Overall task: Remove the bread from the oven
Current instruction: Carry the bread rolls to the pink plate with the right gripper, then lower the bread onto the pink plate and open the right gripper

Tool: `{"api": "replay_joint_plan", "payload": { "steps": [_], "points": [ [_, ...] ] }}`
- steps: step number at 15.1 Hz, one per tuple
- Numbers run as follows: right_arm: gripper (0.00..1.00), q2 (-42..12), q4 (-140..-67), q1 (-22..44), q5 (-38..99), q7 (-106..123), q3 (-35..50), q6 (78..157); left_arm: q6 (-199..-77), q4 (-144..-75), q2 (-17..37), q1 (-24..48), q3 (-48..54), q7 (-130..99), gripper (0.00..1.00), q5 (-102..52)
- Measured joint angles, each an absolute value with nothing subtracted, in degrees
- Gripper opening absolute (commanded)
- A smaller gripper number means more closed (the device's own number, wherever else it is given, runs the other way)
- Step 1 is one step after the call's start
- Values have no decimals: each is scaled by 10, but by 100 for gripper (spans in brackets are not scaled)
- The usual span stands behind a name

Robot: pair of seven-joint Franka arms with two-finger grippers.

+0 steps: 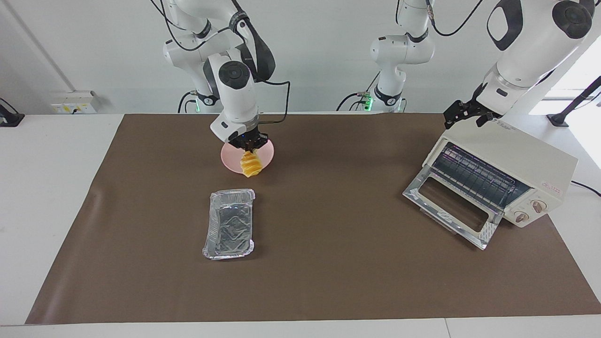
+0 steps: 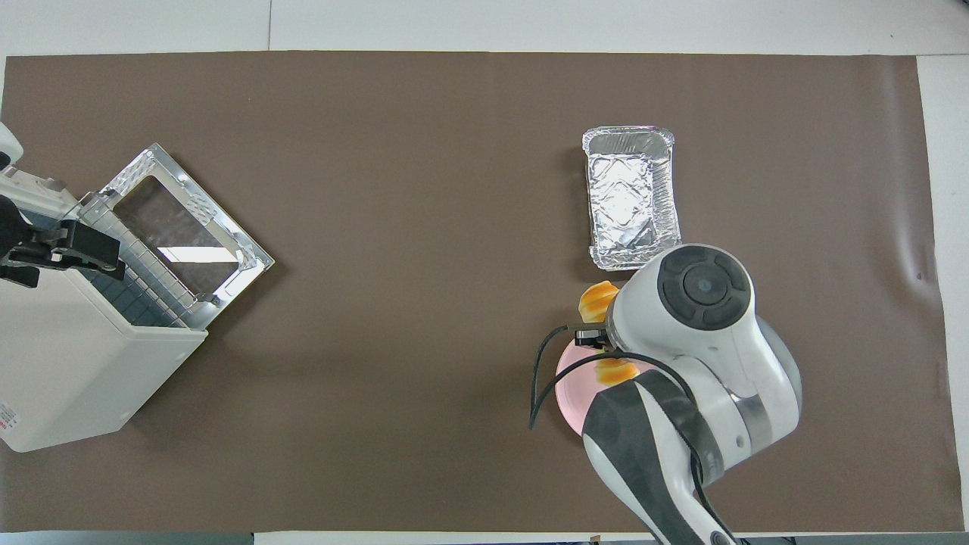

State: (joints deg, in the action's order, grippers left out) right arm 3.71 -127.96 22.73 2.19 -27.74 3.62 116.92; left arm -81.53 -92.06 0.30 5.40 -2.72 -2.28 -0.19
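Note:
The golden-yellow ridged bread (image 1: 251,165) is held level in my right gripper (image 1: 249,149), which is shut on its middle. One end is out past the rim of a pink plate (image 1: 231,159); I cannot tell whether the bread touches it. In the overhead view the bread (image 2: 597,300) shows partly under the right arm, over the plate (image 2: 569,387). The cream-white oven (image 1: 526,162) stands at the left arm's end of the table with its glass door (image 1: 450,206) folded down and its wire rack bare. It also shows in the overhead view (image 2: 76,363). My left gripper (image 1: 467,114) is at the oven's top edge (image 2: 68,248).
A silver foil tray (image 1: 230,225) lies empty on the brown mat (image 1: 328,263), farther from the robots than the plate; it also shows in the overhead view (image 2: 628,198). The oven's open door juts out onto the mat.

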Motion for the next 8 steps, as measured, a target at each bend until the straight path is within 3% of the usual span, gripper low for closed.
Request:
{"api": "replay_joint_plan", "payload": {
  "steps": [3, 8],
  "points": [
    [0, 81, -1373, 243, 22, -294, 37, 1225, -815, -921, 3, 54, -27, -23, 100, -2],
    [0, 105, -1451, 243, 23, -295, 34, 1307, -815, -921, 3, 54, -27, -23, 100, -2]
  ]
}}
